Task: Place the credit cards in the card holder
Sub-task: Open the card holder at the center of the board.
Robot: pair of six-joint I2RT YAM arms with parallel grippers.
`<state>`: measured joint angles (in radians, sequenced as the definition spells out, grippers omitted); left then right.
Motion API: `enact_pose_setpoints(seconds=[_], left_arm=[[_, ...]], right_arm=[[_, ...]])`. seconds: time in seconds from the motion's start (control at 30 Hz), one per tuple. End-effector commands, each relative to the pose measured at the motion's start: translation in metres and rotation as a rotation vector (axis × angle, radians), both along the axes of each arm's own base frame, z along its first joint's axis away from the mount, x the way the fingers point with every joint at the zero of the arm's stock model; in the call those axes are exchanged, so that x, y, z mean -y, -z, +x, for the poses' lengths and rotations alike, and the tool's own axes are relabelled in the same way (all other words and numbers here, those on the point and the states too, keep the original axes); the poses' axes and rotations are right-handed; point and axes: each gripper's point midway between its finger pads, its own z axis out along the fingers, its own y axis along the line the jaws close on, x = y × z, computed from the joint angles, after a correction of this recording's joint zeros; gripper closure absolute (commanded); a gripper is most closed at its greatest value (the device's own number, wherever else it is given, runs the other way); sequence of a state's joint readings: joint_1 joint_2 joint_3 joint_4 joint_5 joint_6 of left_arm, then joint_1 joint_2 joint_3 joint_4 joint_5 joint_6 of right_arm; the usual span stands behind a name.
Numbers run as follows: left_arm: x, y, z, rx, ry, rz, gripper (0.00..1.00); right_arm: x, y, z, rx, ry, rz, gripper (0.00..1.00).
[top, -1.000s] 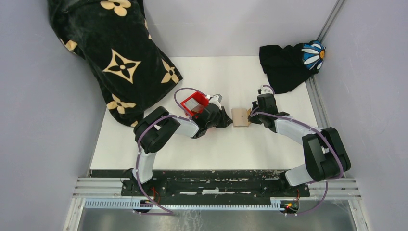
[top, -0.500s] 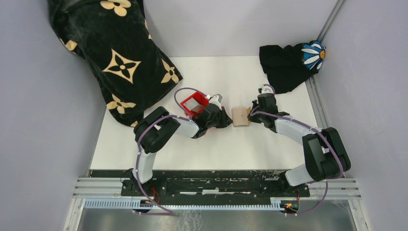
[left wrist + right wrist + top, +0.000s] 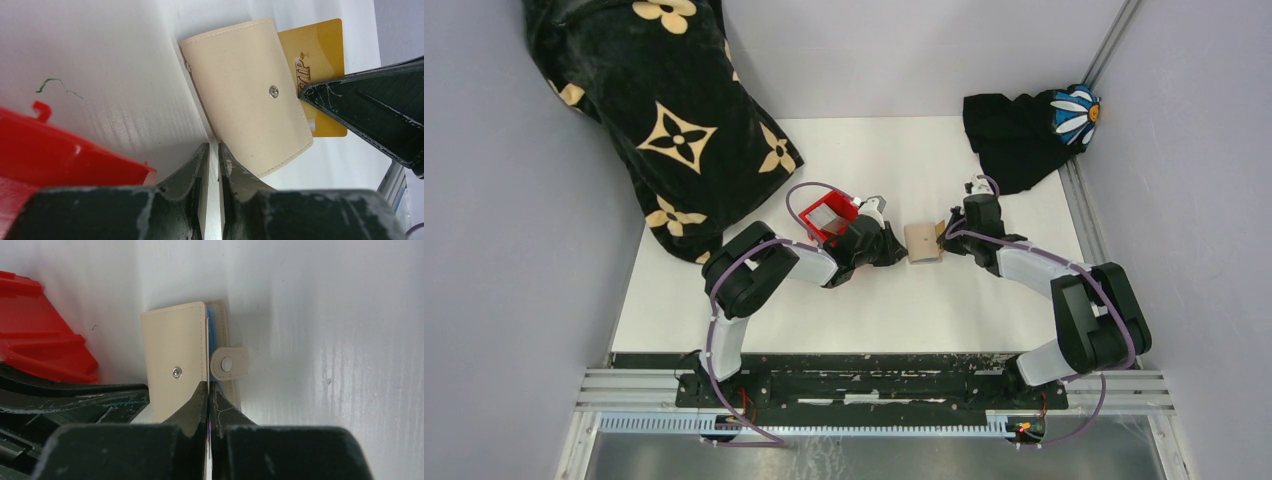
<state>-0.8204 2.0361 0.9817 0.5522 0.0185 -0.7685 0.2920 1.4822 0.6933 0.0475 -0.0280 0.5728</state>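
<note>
The tan card holder (image 3: 923, 244) lies mid-table between both grippers. My left gripper (image 3: 898, 251) is shut on its near edge; in the left wrist view (image 3: 213, 146) the jaws pinch the holder (image 3: 245, 95) at a corner. A gold credit card (image 3: 320, 55) sticks out of the holder's far side. My right gripper (image 3: 945, 236) is shut on that card, which is edge-on between the jaws in the right wrist view (image 3: 208, 386), at the holder's (image 3: 175, 355) open side next to the snap tab (image 3: 229, 365). A blue card edge (image 3: 210, 322) shows inside the holder.
A red plastic bin (image 3: 827, 217) stands just left of the left gripper, and shows in the left wrist view (image 3: 50, 150) and the right wrist view (image 3: 40, 340). A black patterned cloth (image 3: 654, 110) lies back left, and a black cloth with a daisy (image 3: 1024, 135) back right.
The right wrist has shifted slightly away and to the right, and the holder has shifted slightly to the left. Both grippers keep their hold.
</note>
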Motion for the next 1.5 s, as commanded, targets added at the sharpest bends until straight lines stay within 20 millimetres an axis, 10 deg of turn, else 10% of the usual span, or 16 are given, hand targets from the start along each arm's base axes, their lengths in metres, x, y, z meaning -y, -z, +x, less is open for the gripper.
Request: enact_pose_setpoints(seconds=[0.0, 1.47], left_arm=[[-0.030, 0.063, -0.026, -0.103, 0.010, 0.188, 0.80], [-0.006, 0.077, -0.024, -0.075, 0.113, 0.313, 0.82]], right_arm=[[-0.013, -0.012, 0.010, 0.059, -0.017, 0.090, 0.99], [-0.045, -0.040, 0.000, 0.153, -0.177, 0.177, 0.99]])
